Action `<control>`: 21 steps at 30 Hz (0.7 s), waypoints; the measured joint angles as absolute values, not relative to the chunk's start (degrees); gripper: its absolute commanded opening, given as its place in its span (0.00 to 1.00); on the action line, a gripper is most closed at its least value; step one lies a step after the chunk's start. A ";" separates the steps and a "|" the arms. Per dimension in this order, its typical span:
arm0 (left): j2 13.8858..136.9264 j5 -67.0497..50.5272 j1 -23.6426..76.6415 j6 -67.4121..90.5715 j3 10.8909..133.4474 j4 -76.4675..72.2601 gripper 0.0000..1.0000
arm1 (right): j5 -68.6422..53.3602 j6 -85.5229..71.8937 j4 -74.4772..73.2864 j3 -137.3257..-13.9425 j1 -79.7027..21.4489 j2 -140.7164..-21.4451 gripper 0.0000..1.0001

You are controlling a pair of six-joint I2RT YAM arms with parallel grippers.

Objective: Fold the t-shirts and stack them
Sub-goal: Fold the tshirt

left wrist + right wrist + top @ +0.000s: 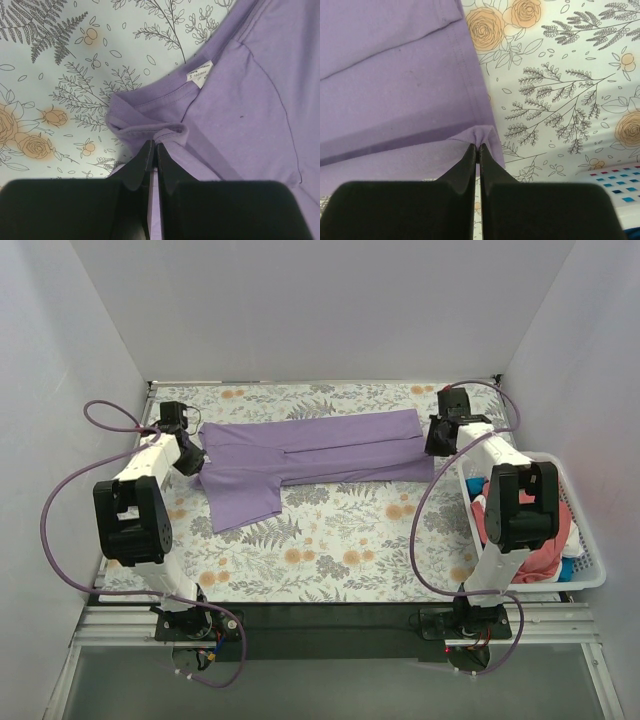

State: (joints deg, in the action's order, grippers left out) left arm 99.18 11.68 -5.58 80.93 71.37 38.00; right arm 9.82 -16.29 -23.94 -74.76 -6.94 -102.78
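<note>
Your floral-print cloth (330, 550) lies flat over the table; at its right a white slatted basket (592, 575) holds a crumpled coral-pink shirt (563, 530). Farther back, the soft lavender t-shirt (320, 452) stretches lengthwise, your left gripper (154, 144) pinching its collar, right gripper (478, 146) its hem

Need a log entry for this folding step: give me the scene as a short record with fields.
shirt: lavender short-sleeved cloth t-shirt, laid flat across the far part of the floral-patterned table cover, partly folded lengthwise
left end effector: shut, pinching cloth near the collar
right end effector: shut, pinching a corner at the hem end
basket: white plastic slatted basket at the table's right edge
basket contents: coral-pink cloth, unfolded
stack: none visible yet
</note>
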 measured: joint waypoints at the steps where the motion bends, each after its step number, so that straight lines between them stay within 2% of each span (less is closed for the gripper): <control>1: 99.29 11.51 -5.72 80.95 71.46 37.89 0.00 | 9.72 -16.27 -23.99 -75.07 -6.72 -102.98 0.01; 21: 104.49 10.92 -6.20 81.25 74.15 36.88 0.00 | 6.66 -14.83 -23.46 -80.49 -6.37 -110.52 0.01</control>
